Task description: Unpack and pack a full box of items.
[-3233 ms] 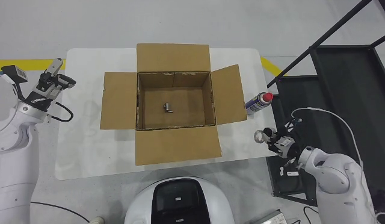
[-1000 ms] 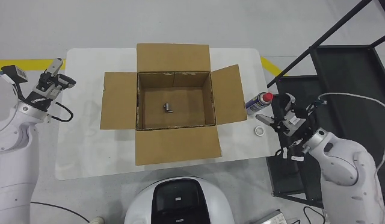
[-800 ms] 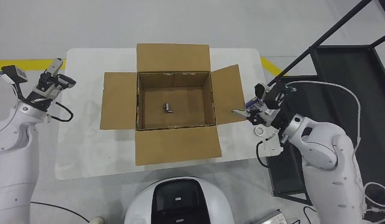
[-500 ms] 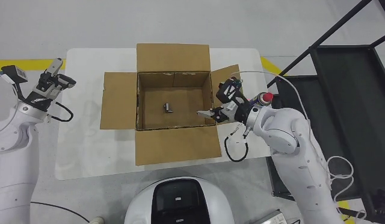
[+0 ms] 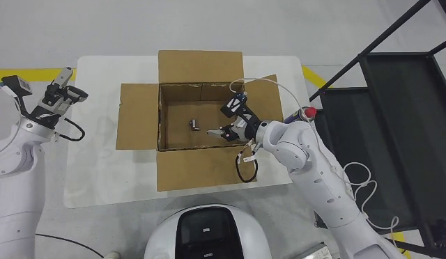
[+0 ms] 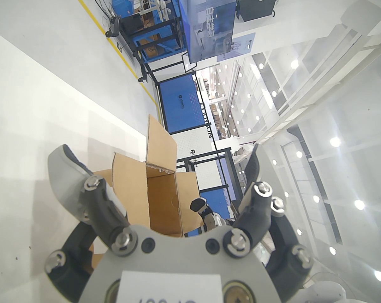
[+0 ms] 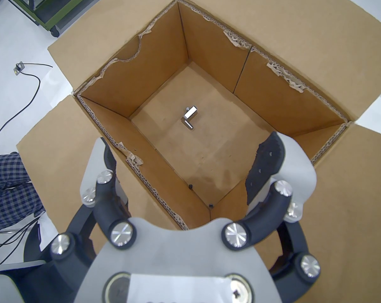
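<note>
Right fingers (image 7: 267, 156), apart and empty, hang over the open box (image 7: 152, 74); one metal part (image 7: 190, 116) lies below them on its floor. Unpacking looks nearly finished, repacking not begun; left fingers (image 6: 67, 171) gape too.

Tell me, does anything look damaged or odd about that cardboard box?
Yes. The box has ragged, torn paper along its top edges where the flaps fold. It also looks nearly empty: little more than one small metal part lies on its floor.
</note>
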